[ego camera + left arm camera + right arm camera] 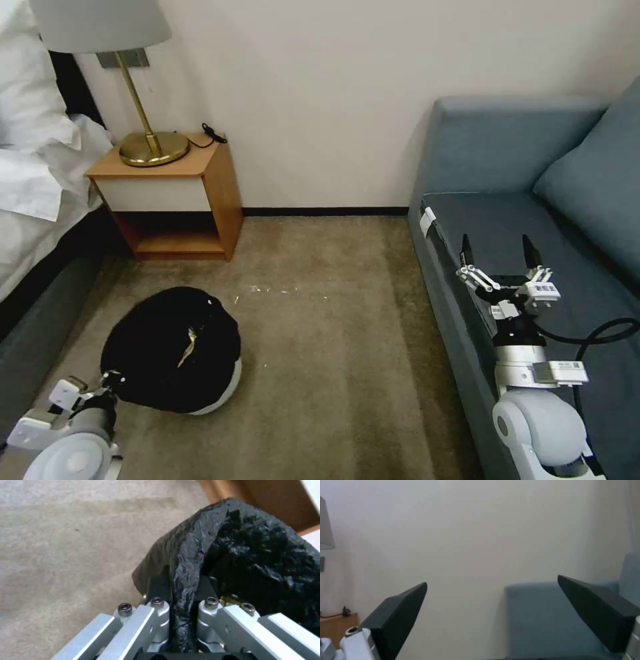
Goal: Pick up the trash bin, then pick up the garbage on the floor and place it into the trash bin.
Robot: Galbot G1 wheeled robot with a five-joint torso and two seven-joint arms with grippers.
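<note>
The trash bin [223, 390], white with a crinkled black bag liner [253, 555], sits tilted over the carpet at the lower left of the head view. My left gripper [110, 381] is at the rim's near side, shut on the bag-covered edge. The left wrist view shows its fingers [156, 590] clamping the rim [182, 580] from both sides. A yellow-brown piece of garbage [189, 343] lies inside on the liner. My right gripper [500, 257] is raised over the sofa seat, open and holding nothing. Its dark fingers [396, 615] stand wide apart, facing the wall.
A blue-grey sofa [533, 220] fills the right side. A wooden nightstand [170, 200] with a brass lamp [153, 143] stands against the back wall, and a bed [33, 180] is at the left. Beige carpet [333, 320] runs between them, with small white crumbs [270, 289].
</note>
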